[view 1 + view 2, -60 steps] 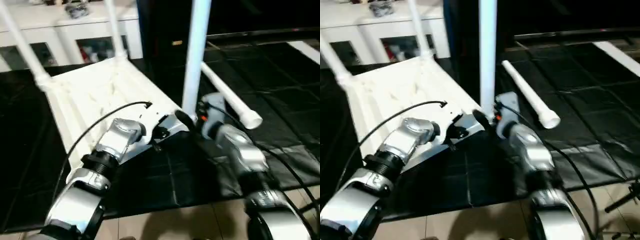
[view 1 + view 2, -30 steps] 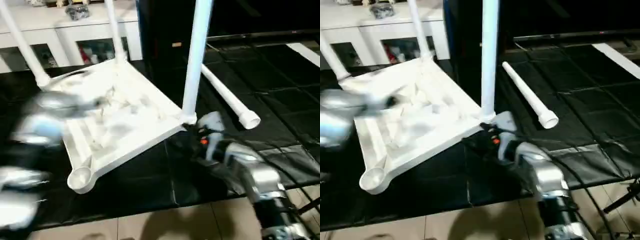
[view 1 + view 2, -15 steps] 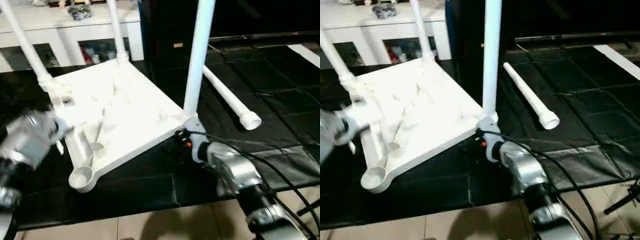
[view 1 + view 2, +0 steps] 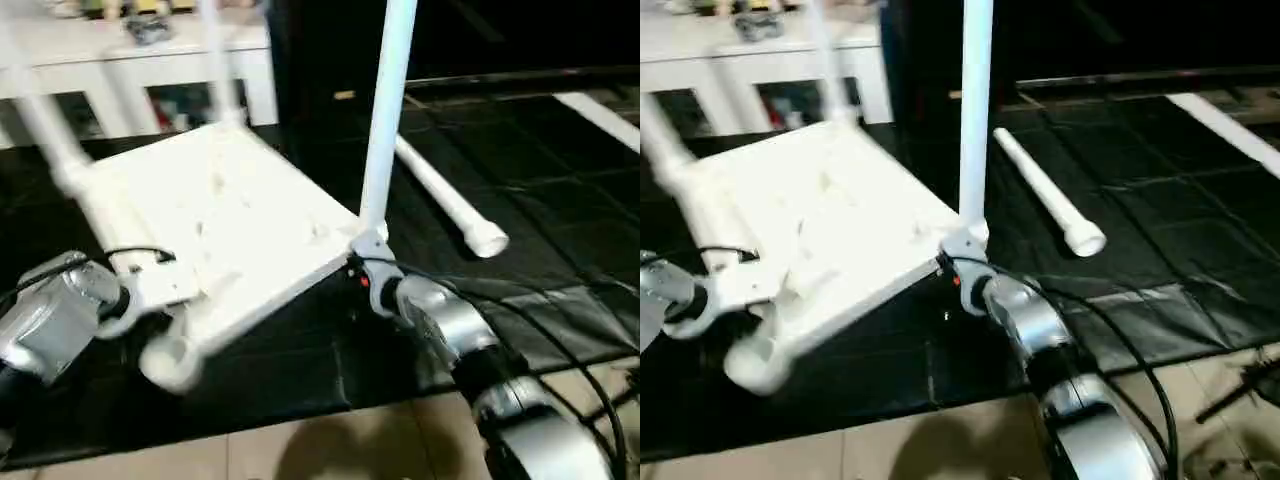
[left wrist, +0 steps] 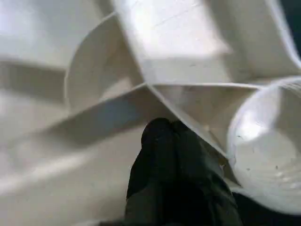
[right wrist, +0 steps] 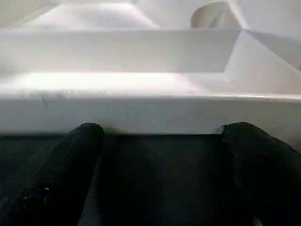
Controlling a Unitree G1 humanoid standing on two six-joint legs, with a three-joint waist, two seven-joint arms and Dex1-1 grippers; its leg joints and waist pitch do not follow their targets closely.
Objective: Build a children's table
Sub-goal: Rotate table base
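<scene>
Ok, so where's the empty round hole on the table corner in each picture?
Left eye view: the empty corner socket is at the lower left, on the nearest corner of the upturned table top.
Right eye view: lower left again.
Left wrist view: the big round cup beside the left end effector.
Right wrist view: cannot tell.
Shared landmark: the table top's ribs.

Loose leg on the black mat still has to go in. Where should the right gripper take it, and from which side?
Grip the loose leg on its plain round shaft, a little back from the flared end, coming from above with the fingers straddling it crosswise. It lies flat on the black mat, clear of the tabletop, so nothing blocks a top approach. The right gripper is already open.
</scene>
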